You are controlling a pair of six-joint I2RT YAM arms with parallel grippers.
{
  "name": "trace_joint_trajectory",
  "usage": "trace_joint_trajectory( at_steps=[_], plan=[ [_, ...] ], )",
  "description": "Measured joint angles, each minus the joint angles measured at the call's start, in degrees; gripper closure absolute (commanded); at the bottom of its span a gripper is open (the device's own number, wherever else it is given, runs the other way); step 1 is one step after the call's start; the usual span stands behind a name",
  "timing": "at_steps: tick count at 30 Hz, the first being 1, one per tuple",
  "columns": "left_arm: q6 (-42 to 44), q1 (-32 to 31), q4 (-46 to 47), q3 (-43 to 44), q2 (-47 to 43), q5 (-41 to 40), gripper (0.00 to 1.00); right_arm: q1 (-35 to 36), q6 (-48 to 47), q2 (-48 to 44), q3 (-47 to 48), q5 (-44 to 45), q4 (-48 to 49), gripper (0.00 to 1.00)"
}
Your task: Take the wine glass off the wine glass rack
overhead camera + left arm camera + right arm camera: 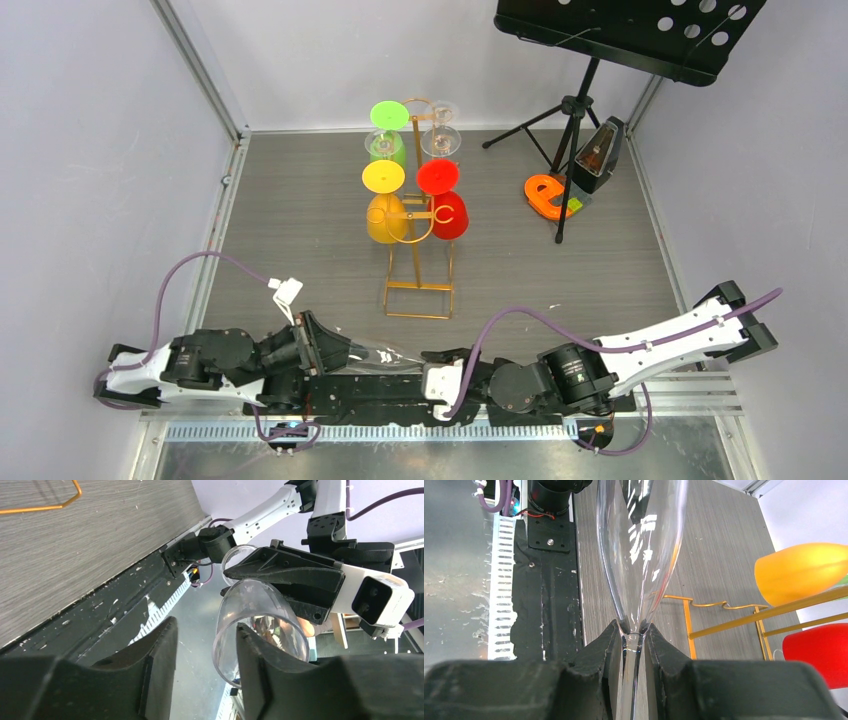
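Lying sideways in front of the wine glass rack (420, 262), the wine glass (385, 353) is off the gold wire and well apart from the rack's base, down by the arm bases. The right gripper (633, 632) pinches its stem just below the bowl, fingers closed tight on it. The left gripper (205, 630) faces the bowl's mouth with its jaws standing apart; the rim sits at one finger, and I cannot tell whether they touch.

On the rack hang a green glass (386, 148), a yellow glass (385, 218), a red glass (450, 215) and clear glasses (440, 140). Under the rack spreads a grey wood-grain tabletop (300, 220), flecked with pale specks near its front edge. Pale lilac walls (90, 150) close it in to the left, to the right and behind the rack. Right of the rack stand a black music stand (625, 35), a metronome (600, 155) and an orange object (548, 195).
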Motion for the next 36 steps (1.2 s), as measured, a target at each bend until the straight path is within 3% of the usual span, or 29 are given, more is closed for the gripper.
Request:
trace_joint_trajectory(
  at_steps=[6,11,15,19,25,36],
  plan=[
    [0.0,0.0,1.0,-0.4,0.0,0.5,0.78,0.0,-0.7,0.2,0.1,0.4,0.5,0.94],
    [0.0,0.0,2.0,-0.4,0.0,0.6,1.00,0.0,-0.6,0.3,0.1,0.8,0.3,0.94],
    [0.1,0.0,1.8,-0.4,0.0,0.6,1.00,0.0,-0.6,0.7,0.1,1.8,0.0,0.92],
    [0.1,0.0,1.3,-0.4,0.1,0.2,1.00,0.0,-0.4,1.7,0.5,2.6,-0.9,0.72],
    [0.1,0.0,-0.3,0.5,3.0,-0.7,1.00,0.1,0.4,2.1,1.5,3.7,-2.5,0.55],
    [0.8,0.0,-14.0,9.1,10.2,-6.1,1.00,0.1,4.6,-3.3,2.0,4.1,-6.4,0.48]
  ],
)
